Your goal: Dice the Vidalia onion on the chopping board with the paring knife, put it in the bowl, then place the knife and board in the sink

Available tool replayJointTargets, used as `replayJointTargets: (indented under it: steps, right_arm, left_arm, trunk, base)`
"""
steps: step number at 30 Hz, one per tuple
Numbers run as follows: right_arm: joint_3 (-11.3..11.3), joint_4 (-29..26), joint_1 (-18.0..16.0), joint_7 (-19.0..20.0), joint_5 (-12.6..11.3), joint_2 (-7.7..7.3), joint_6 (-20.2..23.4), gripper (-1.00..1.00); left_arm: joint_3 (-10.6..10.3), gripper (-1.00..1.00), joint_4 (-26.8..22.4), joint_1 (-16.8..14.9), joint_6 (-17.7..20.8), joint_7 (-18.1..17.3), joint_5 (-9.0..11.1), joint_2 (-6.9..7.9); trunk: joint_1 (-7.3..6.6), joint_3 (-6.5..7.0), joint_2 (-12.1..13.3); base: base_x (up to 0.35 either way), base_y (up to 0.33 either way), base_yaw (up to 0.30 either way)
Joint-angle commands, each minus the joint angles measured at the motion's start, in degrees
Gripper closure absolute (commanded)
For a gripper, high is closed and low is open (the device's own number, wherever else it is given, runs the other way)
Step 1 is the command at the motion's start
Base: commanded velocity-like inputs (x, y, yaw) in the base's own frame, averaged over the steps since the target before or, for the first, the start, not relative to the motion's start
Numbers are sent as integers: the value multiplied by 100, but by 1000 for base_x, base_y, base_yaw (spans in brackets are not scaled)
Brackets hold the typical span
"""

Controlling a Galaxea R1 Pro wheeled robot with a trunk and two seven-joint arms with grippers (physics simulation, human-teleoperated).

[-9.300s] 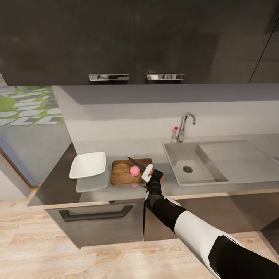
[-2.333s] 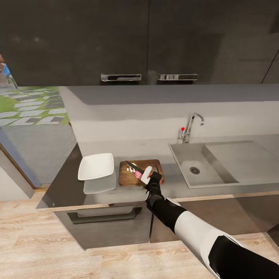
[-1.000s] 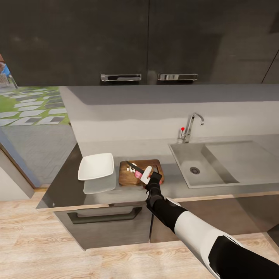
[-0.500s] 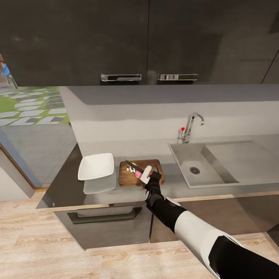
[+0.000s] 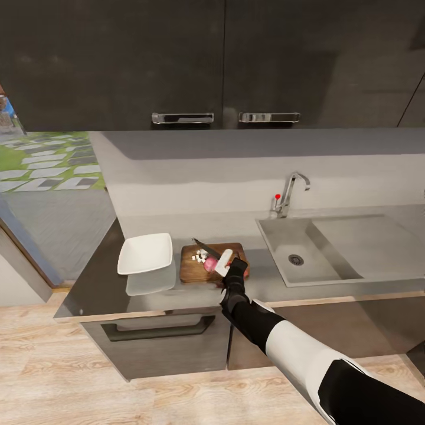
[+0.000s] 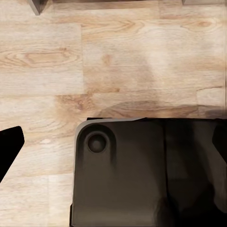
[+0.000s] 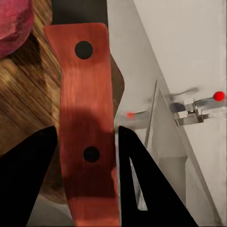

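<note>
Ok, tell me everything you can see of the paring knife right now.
The small paring knife has a slim dark pointed blade and, in the right wrist view, a flat reddish-brown handle with two dark rivets. The right gripper holds it by the handle, a black finger on either side. The blade slants over the dark brown wooden chopping board, its tip toward the board's far left corner, above the white onion cubes and beside a pinkish-red onion piece.

Right arm stretched forward, right gripper (image 5: 226, 264) clamped on paring knife (image 5: 206, 248) handle, tilted downward
</note>
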Motion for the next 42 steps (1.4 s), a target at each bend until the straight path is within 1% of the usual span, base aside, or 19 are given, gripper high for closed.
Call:
replayJointTargets:
  steps: [1, 3, 7, 20, 25, 27, 31, 32, 42]
  right_arm:
    - [33, 4, -8, -84, 23, 0, 129, 100]
    - [39, 13, -8, -155, 20, 0, 235, 100]
    - [49, 46, -8, -196, 4, 0, 304, 100]
    - [83, 107, -9, -148, -18, 0, 320, 100]
    - [84, 146, -8, -127, -20, 0, 319, 100]
    - [84, 152, -8, -80, -20, 0, 318, 100]
    - [84, 171, -9, 209, -19, 0, 318, 100]
    - [135, 386, -8, 304, -15, 0, 318, 100]
    - [137, 399, -8, 302, -11, 0, 311, 100]
  left_arm:
    - [-47, -100, -14, 2, -8, 23, 43, -4]
    - [-47, -100, -14, 2, -8, 22, 42, -17]
    - [-47, -100, -14, 2, -8, 28, 42, -23]
    - [-47, -100, -14, 2, -8, 25, 42, -29]
    - [-47, -100, -14, 2, -8, 22, 42, -29]
    - [-47, -100, -14, 2, -8, 22, 42, -29]
    - [-47, -100, -14, 2, -8, 22, 42, -29]
    - [-47, -100, -14, 2, -8, 22, 42, -29]
    - [-47, -100, -14, 2, -8, 22, 42, -29]
  trunk:
    - [4, -10, -11]
    - [4, -10, -11]
    - [4, -10, -11]
    - [4, -10, -11]
    - [4, -10, -11]
    - [4, -10, -11]
    - [4, -10, -11]
    - [4, -10, -11]
    - [4, -10, -11]
  base:
    - [0, -166, 0]
    - [0, -166, 0]
    - [0, -60, 0]
    - [0, -3, 0]
    - [0, 99, 0]
    - [0, 141, 0]
    - [0, 55, 0]
    - [0, 0, 0]
    - [0, 0, 0]
